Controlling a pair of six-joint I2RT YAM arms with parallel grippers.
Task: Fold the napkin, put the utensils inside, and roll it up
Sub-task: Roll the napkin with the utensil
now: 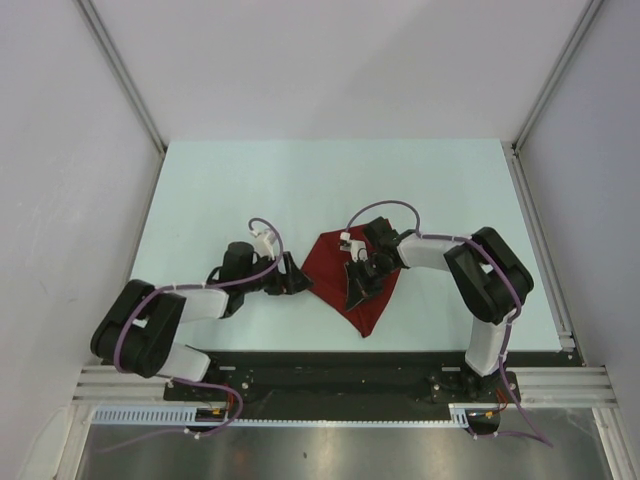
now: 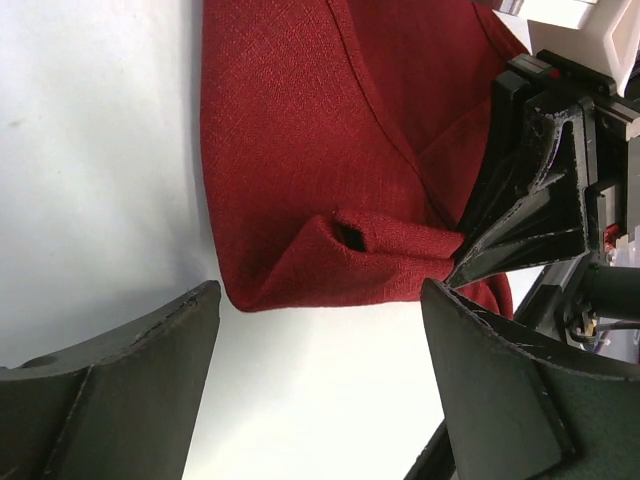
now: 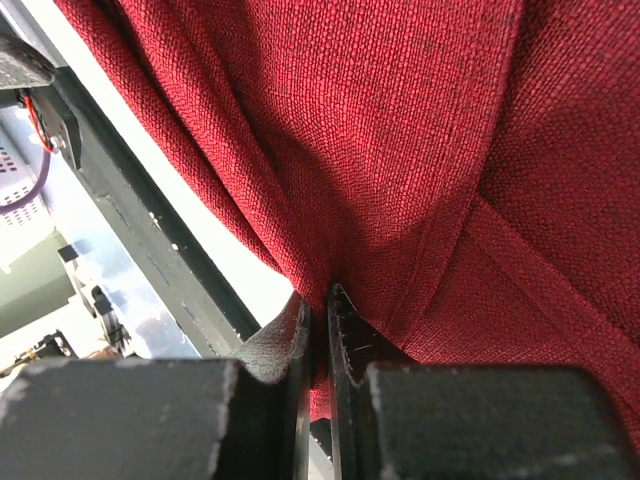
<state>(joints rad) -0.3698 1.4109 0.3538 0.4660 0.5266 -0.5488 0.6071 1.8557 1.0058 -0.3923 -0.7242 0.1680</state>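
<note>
Right hand (image 3: 318,305) gripped a pinched fold of the napkin (image 2: 300,150); left hand (image 2: 320,320) stood wide apart, empty, just beside the napkin.

Coarse red cloth against my dull black plastic.

The napkin (image 3: 400,150) is dark red woven cloth, matt, its weave rough and plain to see, with a stitched hem along the edge. My left jaws and my right jaws are black plastic, dull and finely ridged, scuffed pale at the edges. The tabletop (image 2: 90,150) is pale, smooth and faintly glossy. The white plastic block (image 2: 585,30) on my right wrist looks smooth.
</note>
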